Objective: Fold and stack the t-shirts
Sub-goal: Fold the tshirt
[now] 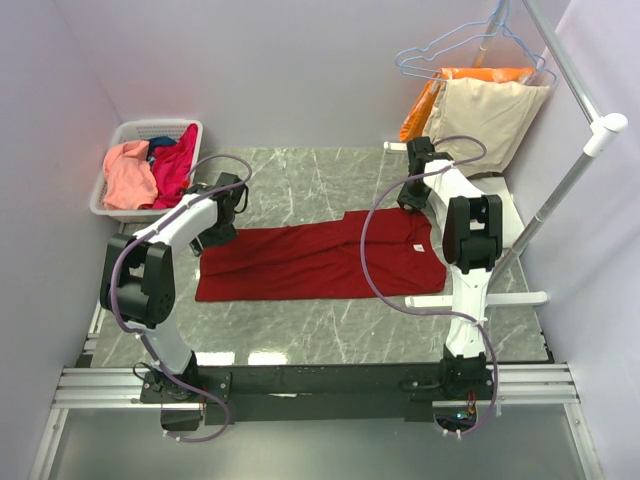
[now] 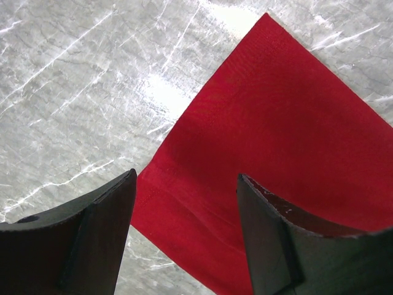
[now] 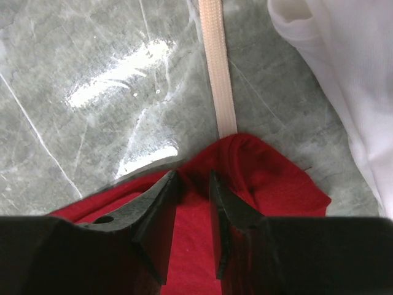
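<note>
Right hand (image 3: 192, 176): narrow, tips closing around a rumpled edge of the dark red t-shirt (image 1: 320, 262). Left hand (image 2: 186, 178): spread wide, holding nothing, over the shirt's far left corner. Shirt lies spread flat mid-tabletop (image 1: 300, 180), between the arms. Salmon-pink t-shirt (image 1: 127, 175) and magenta t-shirt (image 1: 175, 165) heaped in white basket (image 1: 150, 127), far left.
</note>
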`<state>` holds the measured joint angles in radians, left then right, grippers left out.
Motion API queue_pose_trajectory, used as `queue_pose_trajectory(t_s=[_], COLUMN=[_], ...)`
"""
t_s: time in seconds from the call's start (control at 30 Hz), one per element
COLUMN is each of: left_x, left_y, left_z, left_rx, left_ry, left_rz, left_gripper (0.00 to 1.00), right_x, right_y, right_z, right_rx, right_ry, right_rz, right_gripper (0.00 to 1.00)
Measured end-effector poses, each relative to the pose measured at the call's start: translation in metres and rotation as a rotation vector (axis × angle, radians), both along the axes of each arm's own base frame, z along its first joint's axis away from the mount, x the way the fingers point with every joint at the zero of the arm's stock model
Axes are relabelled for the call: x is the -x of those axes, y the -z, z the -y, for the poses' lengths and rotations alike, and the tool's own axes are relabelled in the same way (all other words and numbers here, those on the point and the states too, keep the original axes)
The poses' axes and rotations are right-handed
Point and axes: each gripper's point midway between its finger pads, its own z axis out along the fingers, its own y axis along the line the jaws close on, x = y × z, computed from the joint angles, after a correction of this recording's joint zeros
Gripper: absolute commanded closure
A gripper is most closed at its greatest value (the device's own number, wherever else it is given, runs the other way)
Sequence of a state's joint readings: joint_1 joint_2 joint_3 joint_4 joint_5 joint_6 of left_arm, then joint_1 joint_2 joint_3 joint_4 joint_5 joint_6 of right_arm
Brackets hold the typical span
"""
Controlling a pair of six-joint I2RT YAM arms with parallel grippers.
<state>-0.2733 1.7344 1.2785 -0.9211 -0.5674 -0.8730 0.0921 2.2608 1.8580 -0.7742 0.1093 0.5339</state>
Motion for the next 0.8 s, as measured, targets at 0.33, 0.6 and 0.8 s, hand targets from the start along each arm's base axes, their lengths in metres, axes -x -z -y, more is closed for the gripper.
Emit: queue_pose_trajectory(t_s=[0.33, 0.6, 0.8], left_x=[-0.003, -0.003, -0.008], left_y=[0.001, 0.001, 0.003], left_z=[0.001, 0.001, 0.002], left_rx=[0.0, -0.003, -0.003], left_ry=[0.006, 0.013, 0.016], left_rz=[-0.006, -0.011, -0.01], left_gripper=[0.28, 0.29, 0.28], right_x=[0.0, 0.001, 0.019], right_y=[0.0, 0.0, -0.021], right_z=[-0.009, -0.012, -0.009], right_rx=[-0.044, -0.053, -0.051], right_ry=[-0.018, -0.019, -0.015], right_rz=[-0.002, -0.003, 0.011], right_gripper=[1.0, 1.0, 1.0])
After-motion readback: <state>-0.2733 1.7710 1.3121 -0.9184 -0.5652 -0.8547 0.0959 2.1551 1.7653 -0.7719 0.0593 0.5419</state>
